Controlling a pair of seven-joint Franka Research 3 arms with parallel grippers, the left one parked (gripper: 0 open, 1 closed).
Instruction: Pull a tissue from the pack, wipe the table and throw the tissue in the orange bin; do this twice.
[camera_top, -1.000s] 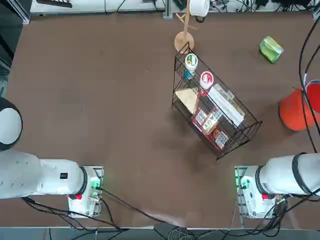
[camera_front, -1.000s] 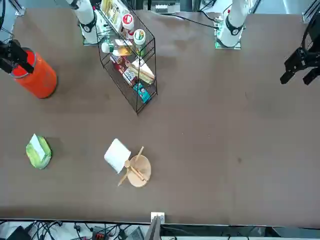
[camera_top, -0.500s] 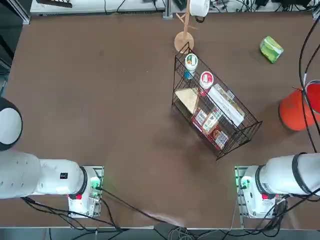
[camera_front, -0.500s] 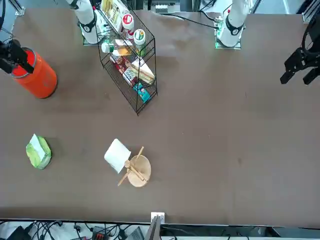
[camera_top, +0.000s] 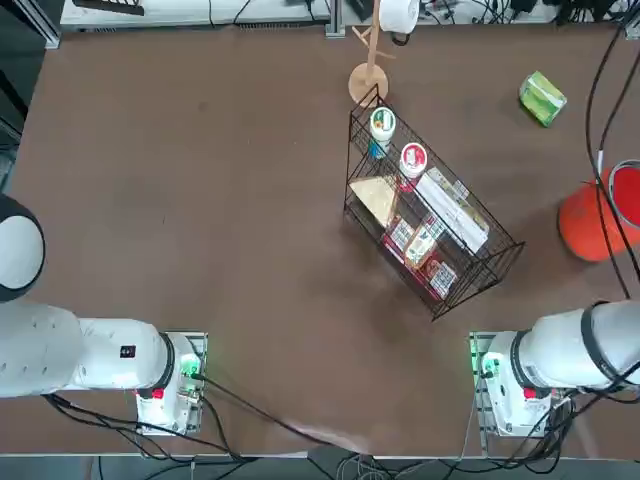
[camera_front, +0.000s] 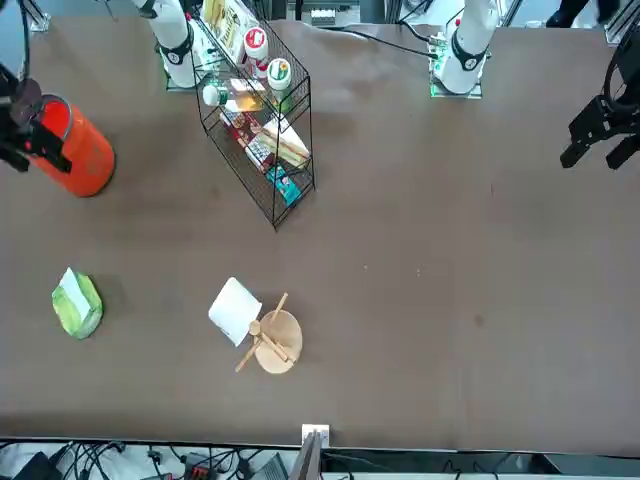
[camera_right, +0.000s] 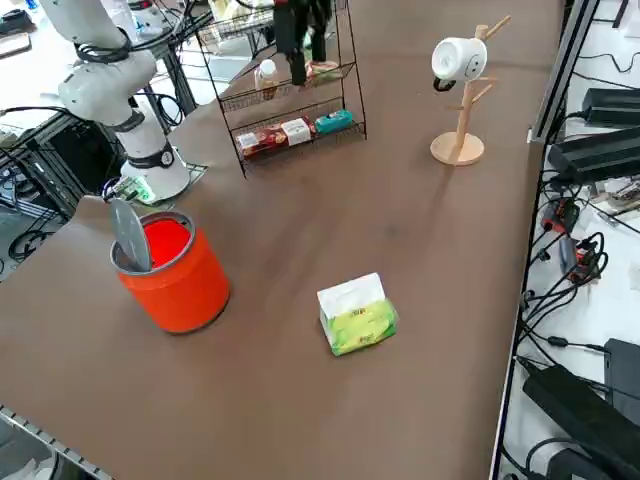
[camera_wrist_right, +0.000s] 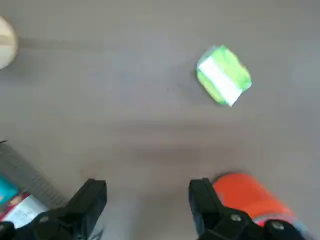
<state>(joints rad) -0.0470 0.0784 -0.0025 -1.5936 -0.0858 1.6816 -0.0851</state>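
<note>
Right gripper, right wrist view: we are seeing the right gripper (camera_wrist_right: 147, 189) hanging above the tabletop, its two black fingers spread well apart and pinching nothing.
Green pack, right wrist view: the green pack (camera_wrist_right: 223, 75) is lying beyond the fingertips, showing its white patch.
Orange bin, right wrist view: the orange bin (camera_wrist_right: 252, 196) is showing partly behind one finger.
Table, top view: the brown table (camera_top: 250, 200) is carrying everything; the pack is resting on its far right part, well apart from the wire rack (camera_top: 435, 205).
Rack labels, top view: we are making out red-and-white and green-and-white lids and barcode-like patches, but we are not managing to read any brand.
Bin, front view: the orange bin is standing upright on the table, the gripper partly covering it from this angle.
Person, front view: a dark-clothed leg (camera_front: 568, 12) is showing beyond the table edge.
Pack, right side view: the green pack is sitting near the bin, white tissue showing on top; its printing is staying too small for us to read.
Wooden stand, right side view: the wooden stand (camera_right: 458, 147) is holding a white mug (camera_right: 460, 59).
</note>
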